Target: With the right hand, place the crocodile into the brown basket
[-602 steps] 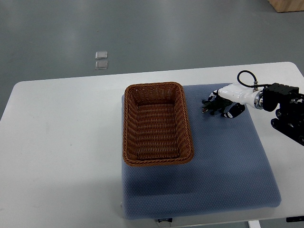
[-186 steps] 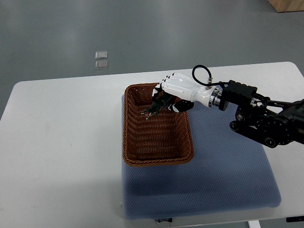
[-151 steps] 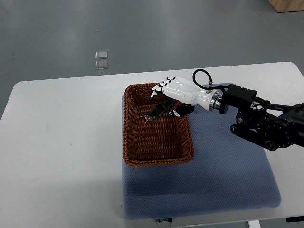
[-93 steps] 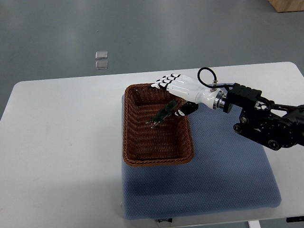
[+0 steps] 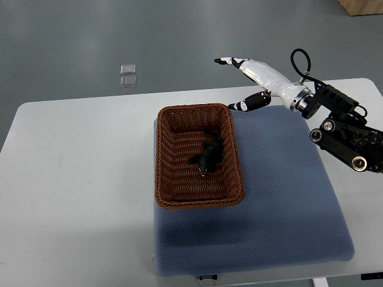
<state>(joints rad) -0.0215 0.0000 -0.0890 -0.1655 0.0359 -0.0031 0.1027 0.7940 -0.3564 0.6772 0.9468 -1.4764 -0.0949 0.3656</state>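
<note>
Crocodile [image 5: 207, 156] dropped into brown basket [image 5: 164, 155], right hand [image 5: 258, 76] lifted away, fingers [image 5: 227, 61] spread, empty

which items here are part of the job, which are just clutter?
Job:
- crocodile, lying inside the basket
- brown basket
- right hand, open, raised clear of the basket

Clutter:
- blue mat
- white table
- two small clear squares on the floor

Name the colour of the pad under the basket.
Blue: the pad under the basket, in the top view.
</note>
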